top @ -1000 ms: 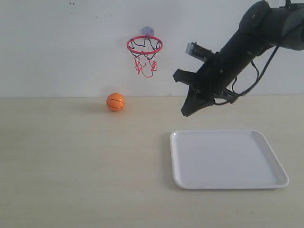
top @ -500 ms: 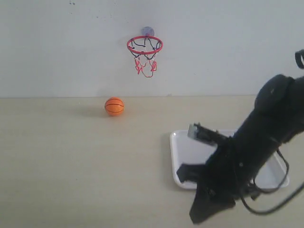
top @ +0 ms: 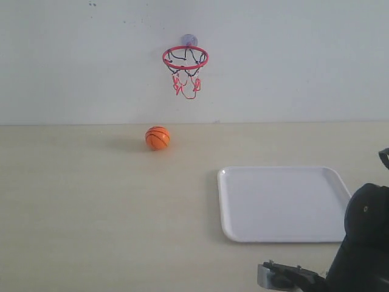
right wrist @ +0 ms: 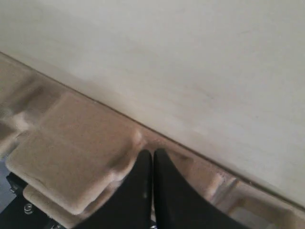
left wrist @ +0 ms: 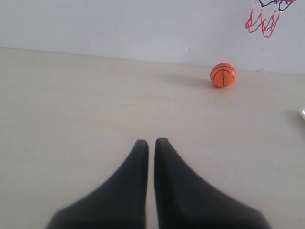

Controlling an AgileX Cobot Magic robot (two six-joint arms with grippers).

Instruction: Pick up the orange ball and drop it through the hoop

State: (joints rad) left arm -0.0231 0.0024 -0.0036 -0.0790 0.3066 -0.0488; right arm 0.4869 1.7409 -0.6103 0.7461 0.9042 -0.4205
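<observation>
— Right arm (top: 364, 243) has sunk from the middle of the exterior view to its lower right corner, and the orange ball (top: 157, 138) has rolled a little to the right in the last half second.
— Where does the ball sit?
— On the pale, matte table (top: 91, 213), near the plain white wall (top: 73, 61), below the hoop (top: 185, 58) and slightly left of it. It is round, with thin black seams, and nothing touches it.
— And the hoop?
— It has a thin red ring rim fixed to the wall, and a stringy black, white and red net dangles beneath.
— The tray?
— The white tray (top: 285, 204) is smooth and glossy, with rounded corners and a raised rim. It lies well apart from the ball.
— The tools?
— The left gripper (left wrist: 151, 142) has two black tapered fingers with only a thin slit between them. It grips nothing and hangs over bare table. The right gripper (right wrist: 152, 153) looks the same, its fingers pressed close and empty, at the table's edge with blurred tan blocks (right wrist: 71, 157) beyond.
</observation>
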